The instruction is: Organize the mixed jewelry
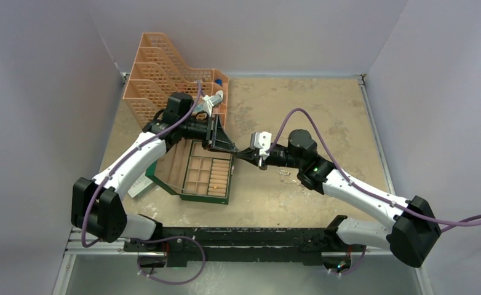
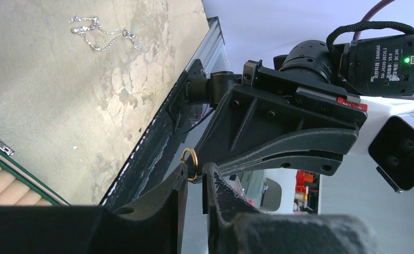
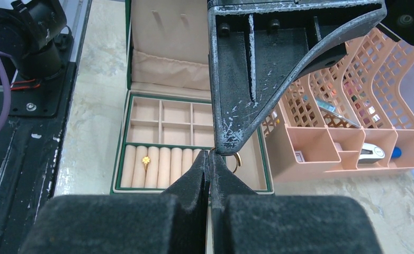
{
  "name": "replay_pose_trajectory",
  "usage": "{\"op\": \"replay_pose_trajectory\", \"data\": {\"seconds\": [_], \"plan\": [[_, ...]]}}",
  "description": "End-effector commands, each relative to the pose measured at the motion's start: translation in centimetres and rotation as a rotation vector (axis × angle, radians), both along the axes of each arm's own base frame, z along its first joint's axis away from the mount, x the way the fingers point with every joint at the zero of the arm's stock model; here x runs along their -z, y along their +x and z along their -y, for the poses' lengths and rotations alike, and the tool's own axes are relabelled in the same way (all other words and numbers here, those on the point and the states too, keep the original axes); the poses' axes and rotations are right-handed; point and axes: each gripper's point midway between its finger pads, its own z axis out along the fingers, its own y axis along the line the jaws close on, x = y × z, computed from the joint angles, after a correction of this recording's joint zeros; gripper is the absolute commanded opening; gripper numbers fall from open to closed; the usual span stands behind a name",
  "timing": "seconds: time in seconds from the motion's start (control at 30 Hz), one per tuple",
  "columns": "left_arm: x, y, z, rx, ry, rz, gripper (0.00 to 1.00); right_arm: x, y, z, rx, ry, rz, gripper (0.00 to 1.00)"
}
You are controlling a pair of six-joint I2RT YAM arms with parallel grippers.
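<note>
1. Up in the air over the open green box (image 1: 204,198), near its right-hand edge: one gold ring (image 2: 189,164), just where the two tools meet tip to tip.
2. Left tool (image 2: 194,170): fingers (image 2: 173,190) only a narrow gap apart, with the ring inside that gap and touching at least one of them. Judged to be still closing on it.
3. Right tool (image 3: 210,161): fingers pressed together to a thin seam, judged to be gripping the ring at their tips.
4. Done so far, by the look of it: a single small gold piece (image 3: 146,160) seated in the box's padded rolls. Nothing seen in the square compartments in view.
5. Left to do: seat the ring, then deal with the silvery chain (image 2: 101,33) lying loose on the desk (image 2: 46,106), apart from the box. Early in the task, at a guess.
6. Only in the left wrist view: the chain shown clearly, and the ring within the left tool's gap.
7. Only in the right wrist view: the box interior up close, plus the pink organiser (image 3: 353,143) beside it.
8. Top view: good for the layout of both arms, but the ring too small to make out.
</note>
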Motion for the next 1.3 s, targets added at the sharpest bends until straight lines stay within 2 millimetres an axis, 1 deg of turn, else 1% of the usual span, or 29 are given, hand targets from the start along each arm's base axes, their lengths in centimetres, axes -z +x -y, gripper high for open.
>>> {"op": "replay_pose_trajectory", "data": {"seconds": [0.0,0.1,0.13,0.3,0.33,0.37,0.47,0.53,0.6,0.73,0.83,0.9,0.93,0.97,1.0,1.03,1.07,1.1,1.13,1.2,1.27], "plan": [[-0.5,-0.4,0.3,0.039,-0.033,0.041,0.13,-3.4,0.0,-0.5,-0.021,0.075,0.089,0.00],[-0.6,-0.5,0.3,0.047,-0.044,0.043,0.02,-3.3,0.0,-0.6,-0.021,0.074,0.084,0.00],[-0.7,-0.6,0.3,0.050,-0.050,0.046,0.00,-3.4,0.0,-0.5,-0.021,0.075,0.086,0.00],[-1.3,-0.5,0.3,0.045,-0.059,0.079,0.00,-3.7,0.2,-0.4,0.006,0.082,0.076,0.00],[-1.3,-0.4,0.3,0.035,-0.054,0.087,0.00,-3.8,0.4,-0.2,0.018,0.082,0.067,0.03],[-1.4,-0.2,0.2,0.024,-0.049,0.098,0.00,-3.8,0.4,-0.1,0.026,0.079,0.053,0.09],[-1.4,0.4,0.0,-0.027,-0.025,0.134,0.00,-4.1,0.0,0.4,0.047,0.083,0.002,0.37],[-1.6,0.9,-0.2,-0.070,-0.010,0.167,0.00,-5.0,-0.1,0.9,0.076,0.111,-0.007,0.48],[-2.1,1.3,-0.5,-0.103,-0.012,0.187,0.00,-6.1,-0.2,1.4,0.105,0.147,-0.034,0.54],[-3.4,1.9,-0.7,-0.160,-0.015,0.225,0.00,-7.8,-0.5,2.1,0.126,0.191,-0.062,0.58],[-4.7,2.3,-1.0,-0.209,-0.029,0.270,0.00,-8.9,-0.8,2.6,0.147,0.262,-0.098,0.60],[-5.7,2.7,-1.3,-0.261,-0.045,0.299,0.00,-10.4,-0.5,3.2,0.203,0.393,-0.194,0.64],[-6.4,3.0,-1.4,-0.295,-0.059,0.317,0.00,-11.2,0.1,3.6,0.250,0.478,-0.266,0.66],[-7.0,3.3,-1.5,-0.327,-0.076,0.333,0.00,-11.8,0.8,4.0,0.295,0.568,-0.375,0.69],[-7.5,3.5,-1.7,-0.364,-0.096,0.332,0.00,-12.2,1.5,4.0,0.330,0.646,-0.524,0.71],[-8.2,3.8,-1.9,-0.404,-0.121,0.342,0.00,-12.3,2.1,3.8,0.351,0.675,-0.620,0.71],[-8.9,4.3,-2.2,-0.455,-0.147,0.356,0.00,-13.0,2.6,3.3,0.350,0.697,-0.694,0.71],[-9.6,4.4,-2.4,-0.482,-0.176,0.361,0.00,-13.1,2.8,2.7,0.342,0.706,-0.752,0.70],[-10.1,4.7,-2.6,-0.523,-0.201,0.362,0.00,-13.9,3.0,2.6,0.330,0.756,-0.798,0.70],[-11.1,4.8,-2.9,-0.562,-0.251,0.361,0.00,-14.6,2.8,2.8,0.279,0.859,-0.887,0.75],[-11.8,4.8,-3.0,-0.581,-0.295,0.351,0.00,-14.8,2.5,3.1,0.236,0.935,-0.967,0.78]]}}
